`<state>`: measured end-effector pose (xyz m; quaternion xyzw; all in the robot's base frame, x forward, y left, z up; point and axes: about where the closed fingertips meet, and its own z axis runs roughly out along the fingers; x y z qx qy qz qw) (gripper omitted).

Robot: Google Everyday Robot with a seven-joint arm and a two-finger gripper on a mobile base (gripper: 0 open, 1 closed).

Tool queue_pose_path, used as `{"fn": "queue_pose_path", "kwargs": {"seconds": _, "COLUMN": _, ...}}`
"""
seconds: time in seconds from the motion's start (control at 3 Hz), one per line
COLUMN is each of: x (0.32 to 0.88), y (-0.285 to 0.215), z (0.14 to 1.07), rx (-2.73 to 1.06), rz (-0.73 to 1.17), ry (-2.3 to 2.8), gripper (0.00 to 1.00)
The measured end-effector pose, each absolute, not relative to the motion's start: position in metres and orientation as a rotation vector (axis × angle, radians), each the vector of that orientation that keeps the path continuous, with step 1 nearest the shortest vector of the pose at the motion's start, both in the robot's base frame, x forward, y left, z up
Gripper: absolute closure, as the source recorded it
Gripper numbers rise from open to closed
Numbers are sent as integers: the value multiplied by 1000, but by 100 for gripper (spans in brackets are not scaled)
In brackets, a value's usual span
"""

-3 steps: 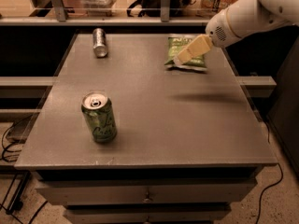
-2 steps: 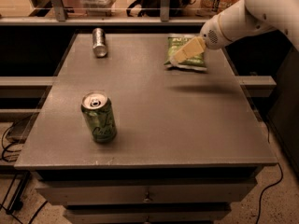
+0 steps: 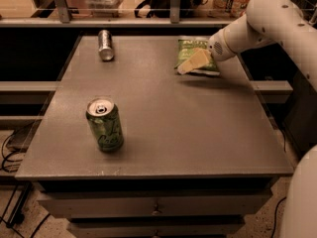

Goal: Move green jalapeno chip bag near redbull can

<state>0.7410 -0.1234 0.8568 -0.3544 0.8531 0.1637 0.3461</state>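
Pincer (image 3: 192,62) over green jalapeno chip bag (image 3: 190,45); redbull can (image 3: 105,45) well apart

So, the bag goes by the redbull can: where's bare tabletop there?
Bare table lies between the redbull can and the green jalapeno chip bag, and between that can and the green can. The right front is bare too. Crowded only where the gripper hangs over the bag.

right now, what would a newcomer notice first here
The white arm reaching in from the right stands out, its gripper over the green chip bag at the back right of the table. A green can stands upright front left, and a silver can lies on its side back left.
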Motion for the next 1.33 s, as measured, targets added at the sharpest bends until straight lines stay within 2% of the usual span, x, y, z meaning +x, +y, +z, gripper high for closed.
{"fn": "queue_pose_path", "kwargs": {"seconds": 1.0, "x": 746, "y": -115, "z": 879, "rx": -991, "rz": 352, "ry": 2157, "gripper": 87}}
{"fn": "queue_pose_path", "kwargs": {"seconds": 1.33, "x": 748, "y": -99, "z": 917, "rx": -1043, "rz": 322, "ry": 2065, "gripper": 100}}
